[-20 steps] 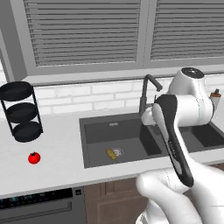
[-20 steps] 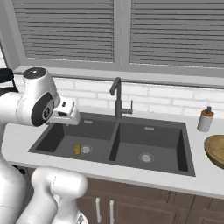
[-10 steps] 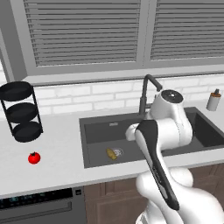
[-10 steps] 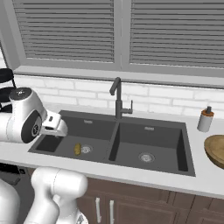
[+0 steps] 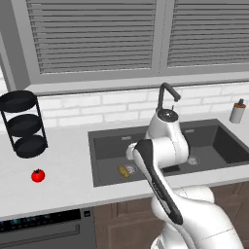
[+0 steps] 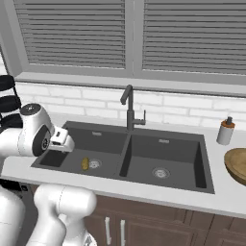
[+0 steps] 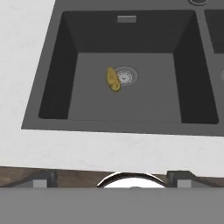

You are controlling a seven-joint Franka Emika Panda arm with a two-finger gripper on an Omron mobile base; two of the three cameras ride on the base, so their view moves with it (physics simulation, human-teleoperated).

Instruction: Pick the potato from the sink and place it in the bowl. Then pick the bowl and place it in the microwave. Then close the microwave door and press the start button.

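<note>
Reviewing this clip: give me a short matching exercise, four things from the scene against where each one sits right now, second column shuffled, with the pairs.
Things:
1. potato
2. tomato
3. bowl
4. soap bottle

Places:
A. counter, right of the sink
B. behind the sink's right corner, by the tiles
C. left basin, beside the drain
D. counter, left of the sink, near the black rack

Pairs: 1-C, 2-D, 3-A, 4-B

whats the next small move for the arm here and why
Probably ease the open gripper forward and down into the left basin of the dark grey double-basin sink, toward the small oblong yellowish-brown potato. The potato lies loose on the basin floor, right beside the round metal drain, and the hand view shows the gripper back over the front counter edge, well short of it, holding nothing.
</note>
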